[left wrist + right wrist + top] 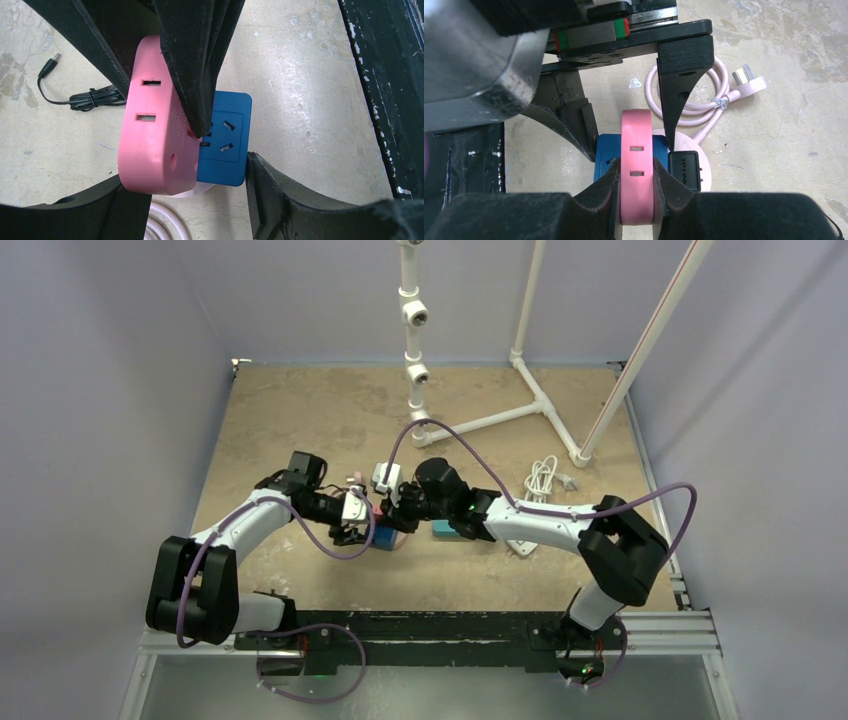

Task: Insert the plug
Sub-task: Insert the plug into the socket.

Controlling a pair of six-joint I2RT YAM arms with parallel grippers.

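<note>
The right gripper (636, 175) was closed narrowly on the pink plug (150, 135), which was held against the face of the blue socket (227, 145) with its prongs just showing between them. The left gripper (184, 167) stood half wide, with a finger against each side of the socket, clamping it.

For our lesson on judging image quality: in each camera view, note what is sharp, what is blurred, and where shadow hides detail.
Top external: even light, faint shadows on the table. Left wrist: pink adapter and blue socket sharp; the dark frame edges lose detail. Right wrist: adapter slots crisp, grey housing at top left blurred, too near the lens.
</note>
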